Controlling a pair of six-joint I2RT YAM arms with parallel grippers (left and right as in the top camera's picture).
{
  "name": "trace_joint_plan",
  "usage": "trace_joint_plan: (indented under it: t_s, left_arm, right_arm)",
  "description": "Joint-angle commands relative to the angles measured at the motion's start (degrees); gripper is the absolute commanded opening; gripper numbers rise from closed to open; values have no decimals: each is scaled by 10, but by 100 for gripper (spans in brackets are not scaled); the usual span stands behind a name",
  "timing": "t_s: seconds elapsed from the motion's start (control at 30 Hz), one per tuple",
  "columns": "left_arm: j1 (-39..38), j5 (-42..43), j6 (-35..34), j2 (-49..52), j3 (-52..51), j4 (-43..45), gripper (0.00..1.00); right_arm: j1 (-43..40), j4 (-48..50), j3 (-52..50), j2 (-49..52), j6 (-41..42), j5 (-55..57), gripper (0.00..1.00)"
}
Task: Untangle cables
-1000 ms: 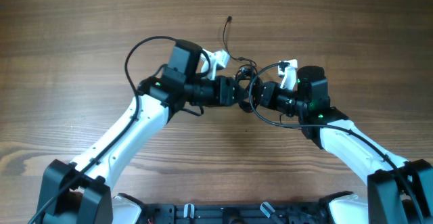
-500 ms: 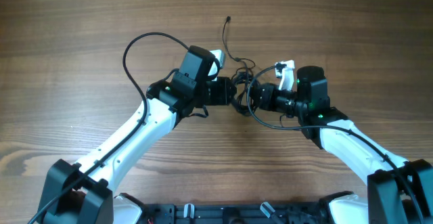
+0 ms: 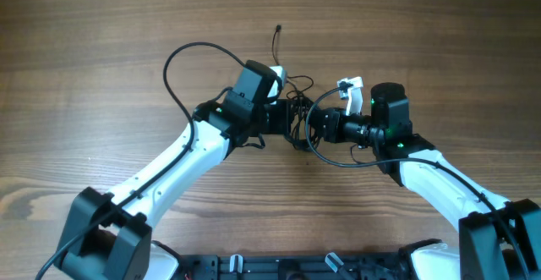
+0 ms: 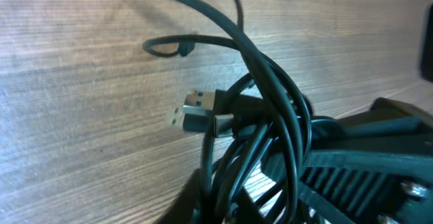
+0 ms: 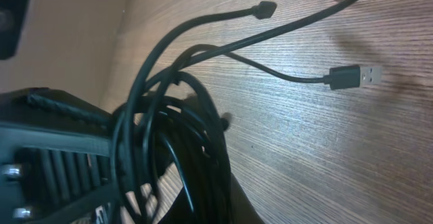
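Note:
The cables (image 3: 301, 104) are a small tangle of thin black cords held between my two grippers over the middle of the table. One loose strand runs away from me to a small plug (image 3: 278, 29). My left gripper (image 3: 291, 118) is shut on the tangle from the left. From the right, my right gripper (image 3: 315, 124) is shut on it too. In the left wrist view the looped cables (image 4: 270, 116) run down into my left gripper (image 4: 226, 207), with two USB plugs (image 4: 196, 112) sticking out. The right wrist view shows the coil (image 5: 169, 126) entering my right gripper (image 5: 203, 197).
A USB plug (image 5: 355, 76) and a smaller plug (image 5: 264, 9) stick out above the bare wooden table (image 3: 101, 68). Thick black arm wires arc beside each arm, one (image 3: 182, 60) on the left and one (image 3: 338, 157) on the right. The arm bases stand at the near edge.
My left arm swung right toward the tangle and its gripper closed on the cables. The right gripper stayed shut, edging slightly left. The loose strand shifted a little.

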Motion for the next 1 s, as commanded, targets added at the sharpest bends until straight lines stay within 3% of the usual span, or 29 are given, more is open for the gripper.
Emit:
trace_joint_plan:
  t_s: [0.0, 0.4, 0.47, 0.57, 0.67, 0.73, 0.77, 0.97]
  left_arm:
    - [-9, -8, 3, 23, 5, -12, 4]
    - [-9, -75, 2, 24, 5, -59, 6]
    - [-9, -42, 1, 24, 5, -63, 32]
    - [-9, 30, 1, 24, 5, -60, 36]
    - [-9, 61, 1, 24, 5, -69, 31]
    - [-9, 48, 1, 24, 5, -73, 9]
    - [-9, 37, 1, 24, 5, -73, 4]
    - [0, -21, -5, 24, 5, -74, 4]
  right_arm:
    - [3, 6, 1, 3, -12, -27, 4]
    - [3, 8, 1, 3, -7, -28, 5]
    - [3, 14, 1, 3, 3, -28, 5]
    - [3, 16, 1, 3, 5, -28, 5]
    - [3, 18, 1, 3, 6, -29, 5]
    - [3, 23, 1, 3, 5, -40, 4]
    - [3, 23, 1, 3, 5, -44, 4]
    - [-11, 6, 1, 3, 6, -44, 7]
